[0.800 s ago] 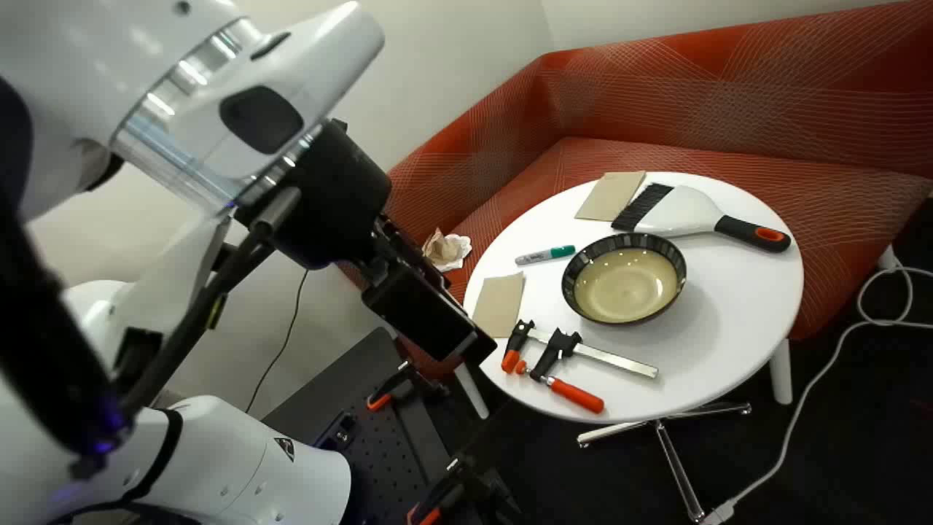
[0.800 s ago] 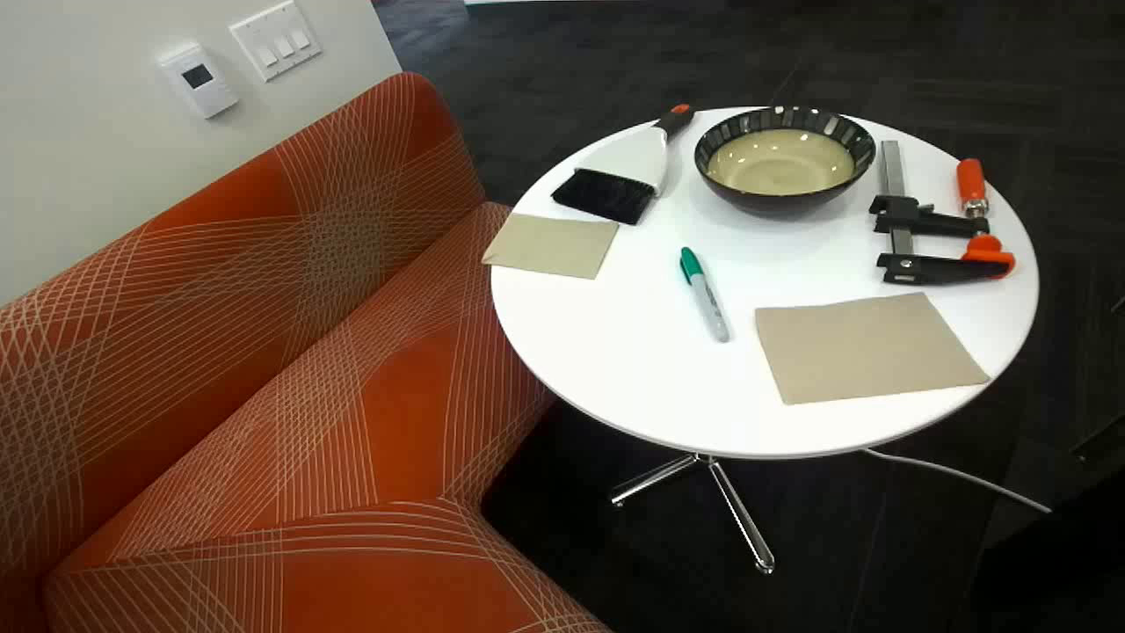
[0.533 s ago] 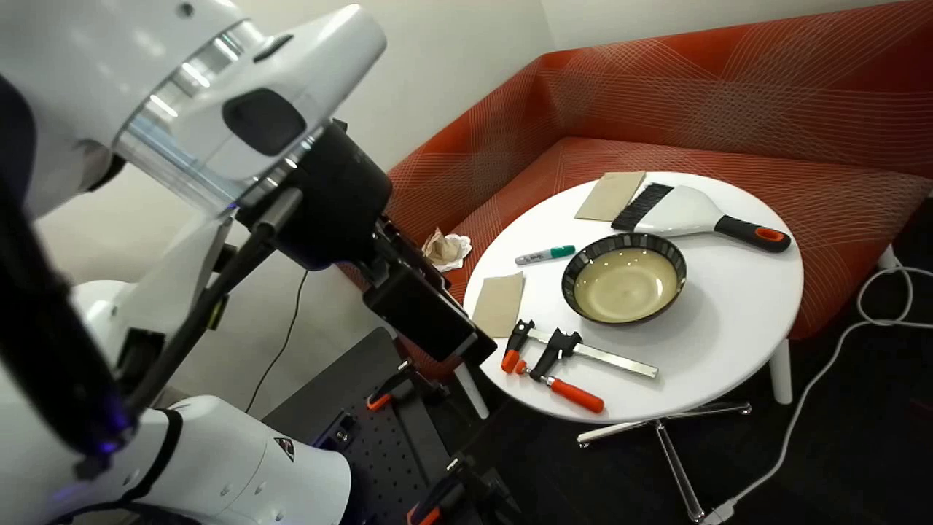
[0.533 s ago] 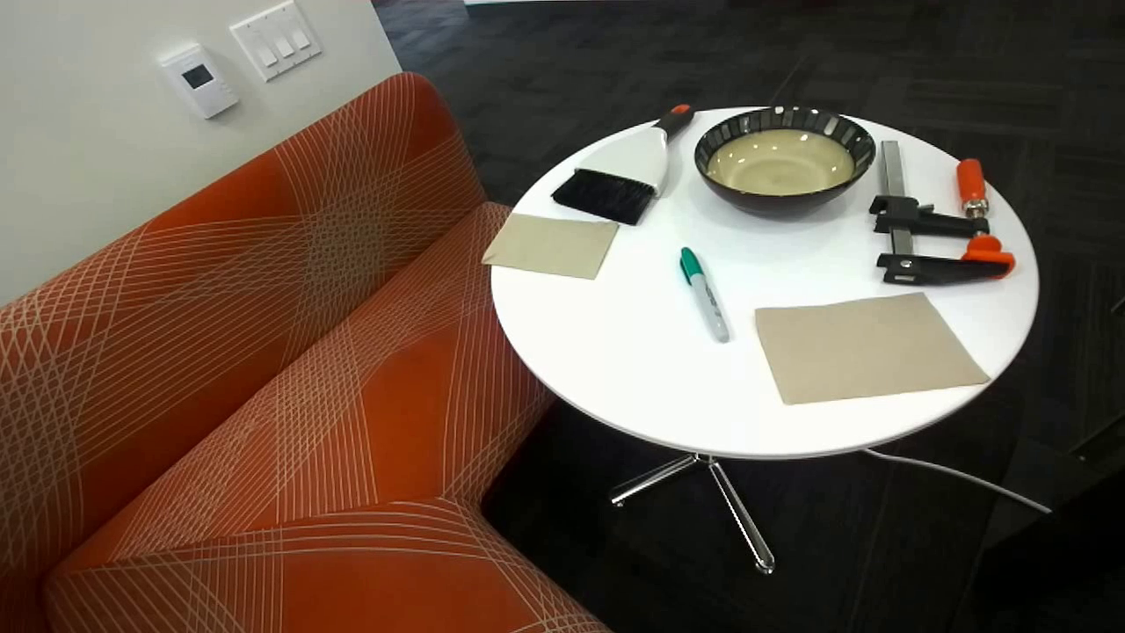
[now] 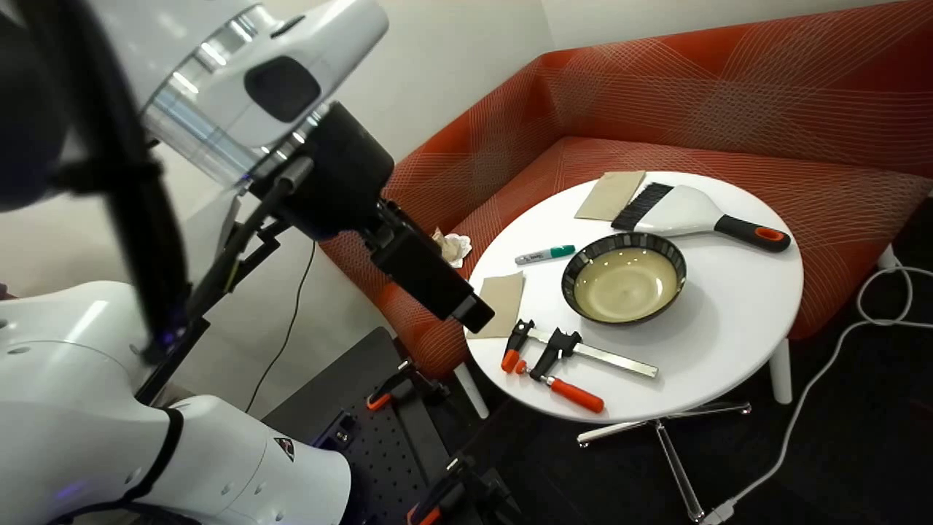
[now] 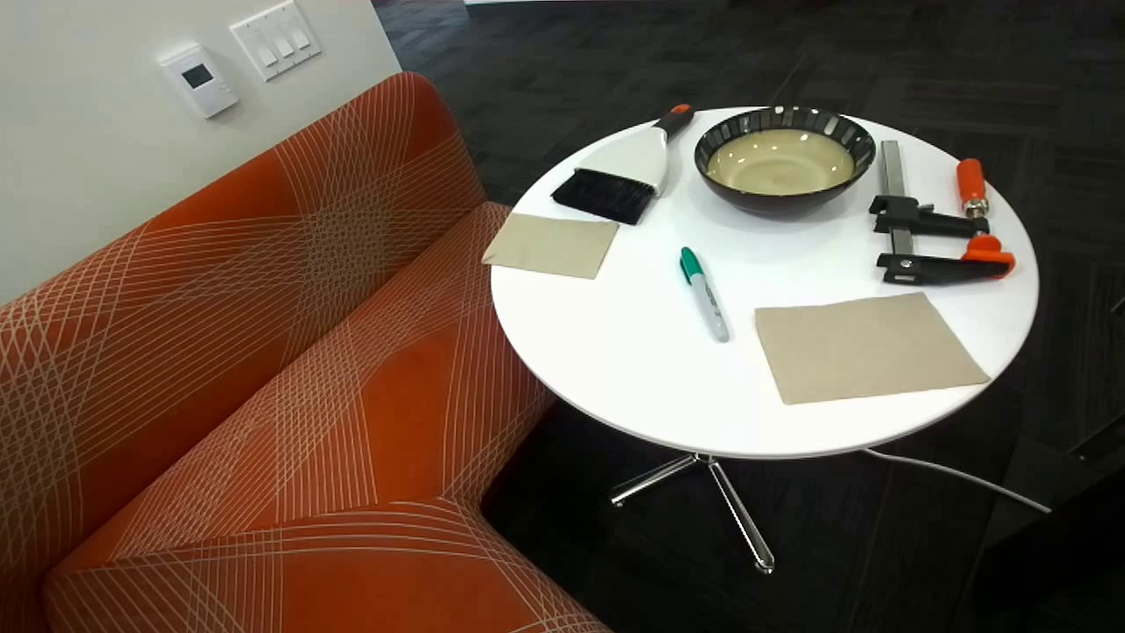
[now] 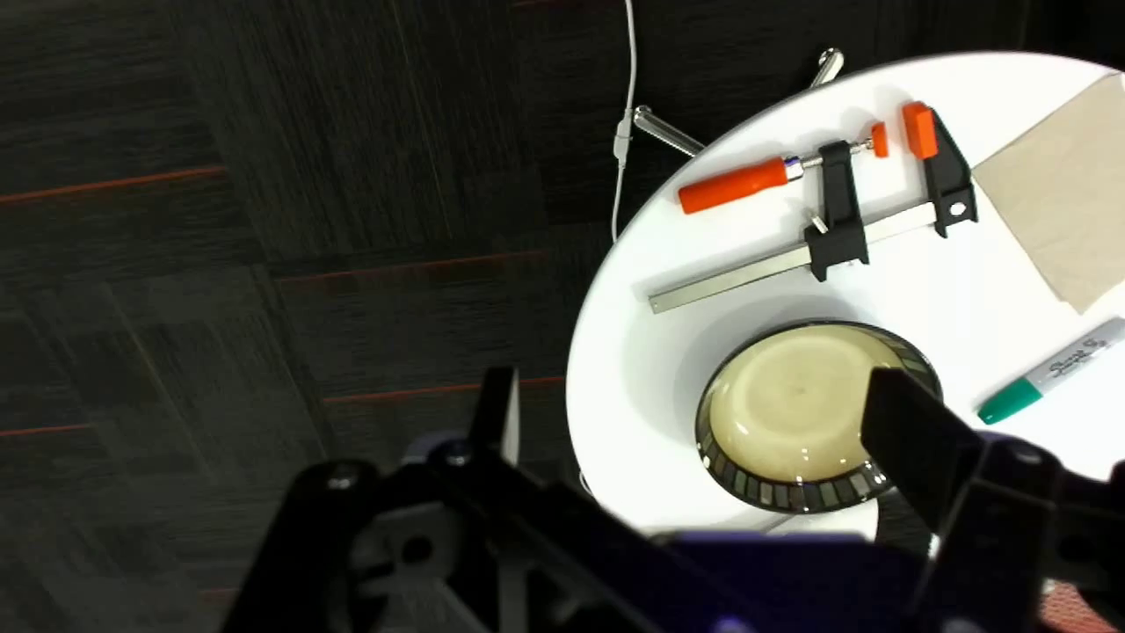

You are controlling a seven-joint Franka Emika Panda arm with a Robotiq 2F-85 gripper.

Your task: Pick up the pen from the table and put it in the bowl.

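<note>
1. Notably, only the wrist view shows the gripper (image 7: 693,396) with its fingers (image 7: 907,431) apart.
2. Both exterior views show the pen (image 6: 706,297) whole on the table (image 6: 606,352), near the bowl (image 6: 782,163), between tan cards (image 6: 866,352) by the edges; the wrist view cuts off its grey end.
3. In an exterior view alone, switches (image 6: 277,41) show on the wall (image 6: 88,193).

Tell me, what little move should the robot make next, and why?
Probably shift the gripper sideways toward the pen before lowering: in the wrist view the jaws stand apart, holding nothing, while the pen lies on the table outside that gap, apart from the bowl.
</note>
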